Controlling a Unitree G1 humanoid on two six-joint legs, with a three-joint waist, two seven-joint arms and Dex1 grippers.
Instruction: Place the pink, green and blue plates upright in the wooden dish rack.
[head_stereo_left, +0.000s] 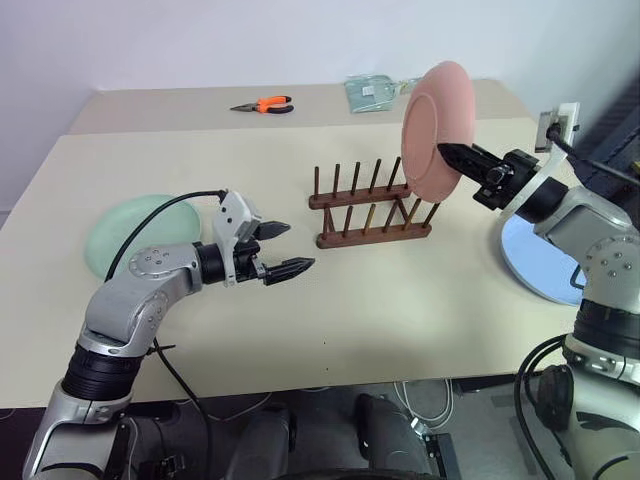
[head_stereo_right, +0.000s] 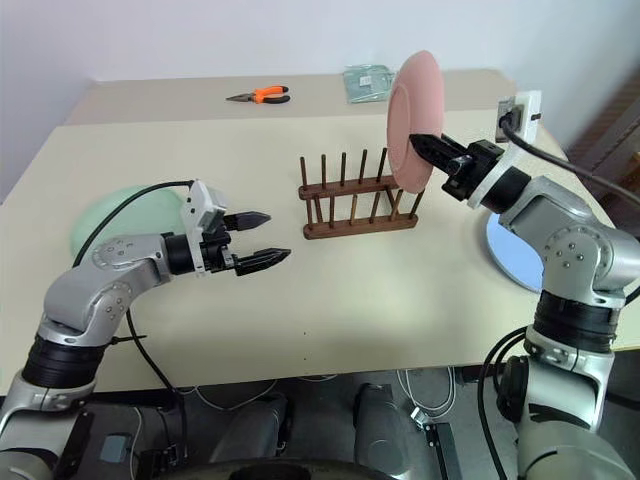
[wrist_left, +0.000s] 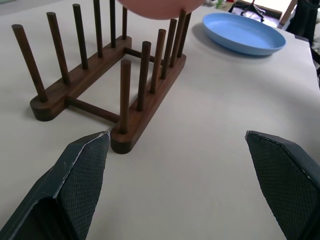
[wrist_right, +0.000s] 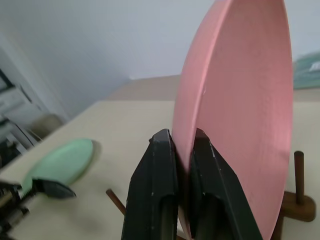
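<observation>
The right pincer (head_stereo_right: 420, 139) is clamped on the rim of the round salmon-pink plastic plate (head_stereo_right: 412, 115), upright over the dark wooden pegged dish rack's (head_stereo_right: 357, 195) right end. The left pincer (head_stereo_right: 262, 238), fingers apart, hovers left of the rack.

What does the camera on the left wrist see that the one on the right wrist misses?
Left wrist camera alone: the blue plate lying flat on the table, and the left end effector with its fingers wide apart. Right wrist camera alone: the green plate lying flat, and the right end effector pinching the rim of the pink plate. Both: the pink plate, held upright, and pegs of the wooden dish rack.
</observation>
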